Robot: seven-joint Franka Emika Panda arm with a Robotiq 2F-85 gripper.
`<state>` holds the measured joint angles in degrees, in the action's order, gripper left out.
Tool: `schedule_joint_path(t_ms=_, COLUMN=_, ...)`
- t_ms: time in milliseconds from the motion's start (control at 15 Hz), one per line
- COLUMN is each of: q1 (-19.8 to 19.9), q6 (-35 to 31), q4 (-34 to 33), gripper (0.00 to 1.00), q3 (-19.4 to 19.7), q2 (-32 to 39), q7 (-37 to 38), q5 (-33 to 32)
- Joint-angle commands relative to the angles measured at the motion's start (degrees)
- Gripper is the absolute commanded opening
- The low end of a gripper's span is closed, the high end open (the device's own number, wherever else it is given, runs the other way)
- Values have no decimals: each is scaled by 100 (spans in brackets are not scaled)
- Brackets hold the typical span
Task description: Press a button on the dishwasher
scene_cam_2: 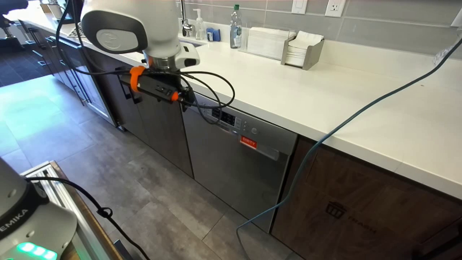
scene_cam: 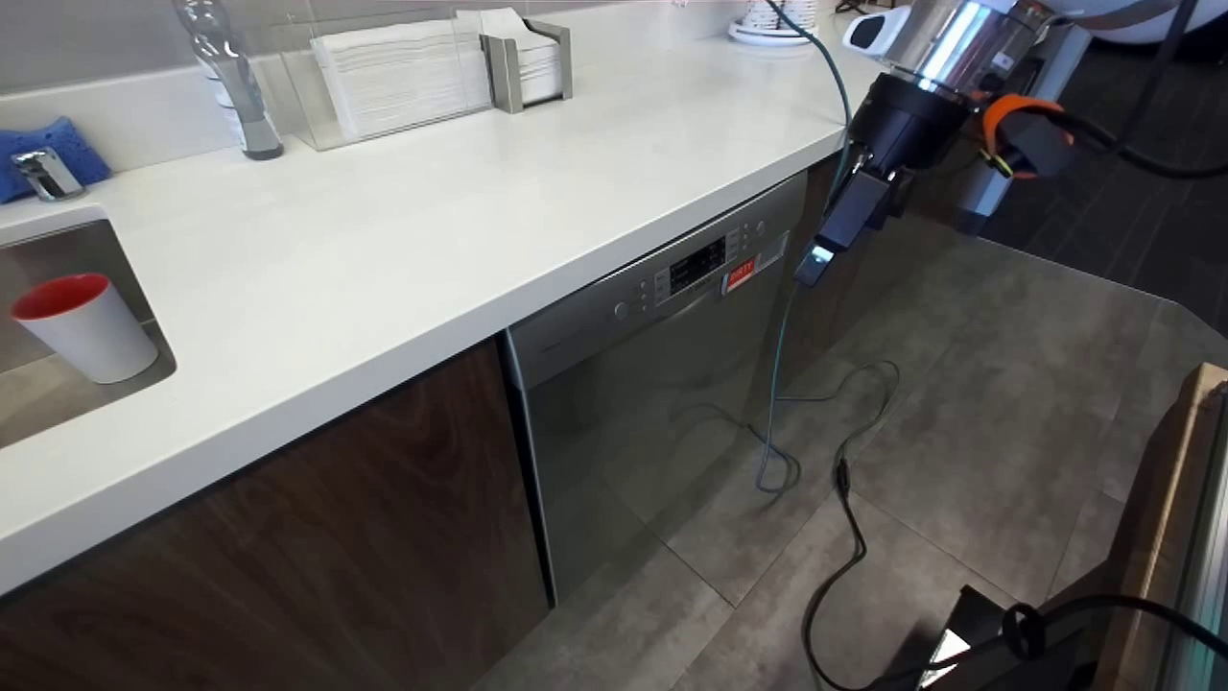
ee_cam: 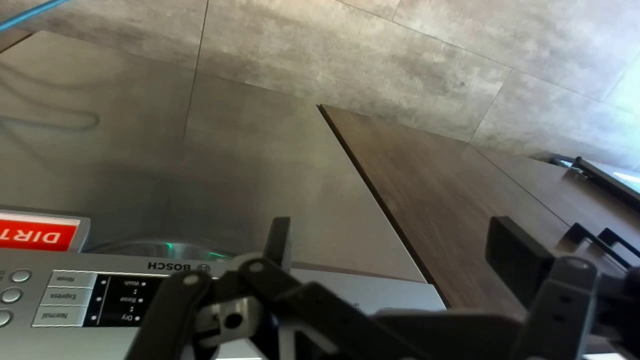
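The dishwasher has a brushed-steel front under the countertop; it also shows in an exterior view and the wrist view. Its black display looks unlit and has buttons beside it. The wrist view shows rectangular buttons reading Rinse, Express and Normal, and round silver buttons, upside down. A red DIRTY sign is on the front. My gripper is open and empty. It is in front of the panel's end, off to one side of the display. Its finger hides part of the panel.
The white countertop overhangs the dishwasher panel. Dark wooden cabinet doors flank it. A blue cable hangs down in front of the cabinets. Black cable loops hang from the arm. Napkin holders and a bottle stand at the wall.
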<state>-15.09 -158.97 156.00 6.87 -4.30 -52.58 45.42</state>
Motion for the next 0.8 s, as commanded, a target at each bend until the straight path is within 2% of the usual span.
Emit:
schedule_joint_path(t_ms=0, q1=-190, q6=-658, q4=56, gripper=100, q3=-130, q2=184, q7=-99, q5=620)
schedule_joint_path(t_ms=400, q1=-441, q6=-973, q4=-410, gripper=100, q3=-222, q2=643, q7=-791, q5=2089)
schedule_joint_path(t_ms=733, q1=-381, q6=-983, q4=-1122, gripper=100, q3=-271, q2=1344, q7=-1756, q5=3130)
